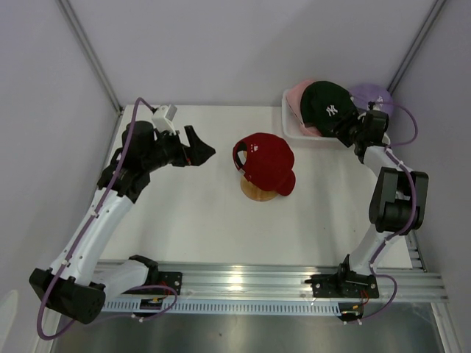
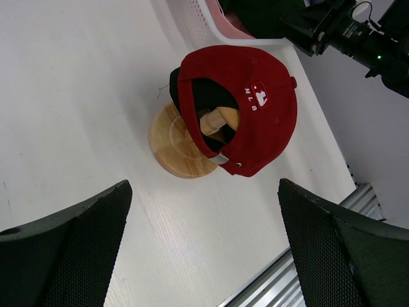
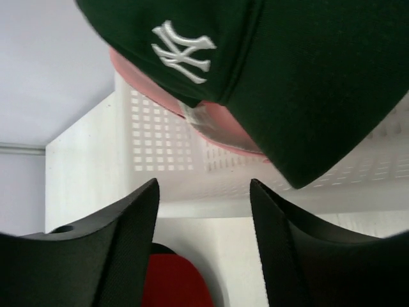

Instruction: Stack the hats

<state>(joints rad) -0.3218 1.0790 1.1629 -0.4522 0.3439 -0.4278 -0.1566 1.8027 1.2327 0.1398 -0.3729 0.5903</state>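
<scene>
White tabletop (image 1: 206, 220) is carrying everything. At its far right, the mesh basket (image 1: 291, 123) is holding the black cap (image 1: 327, 107) on top of the pink cap (image 1: 298, 94), with the lavender cap (image 1: 375, 97) showing just behind. The red cap (image 1: 266, 163) is sitting mid-table over the wooden stand (image 1: 257, 193), probably serving as the stack's base. The right gripper (image 1: 352, 132) is hovering at the basket, jaws parted and grasping nothing, seemingly lining up on the black brim. The left gripper (image 1: 200, 151) is hanging wide open, left of the red cap.
</scene>
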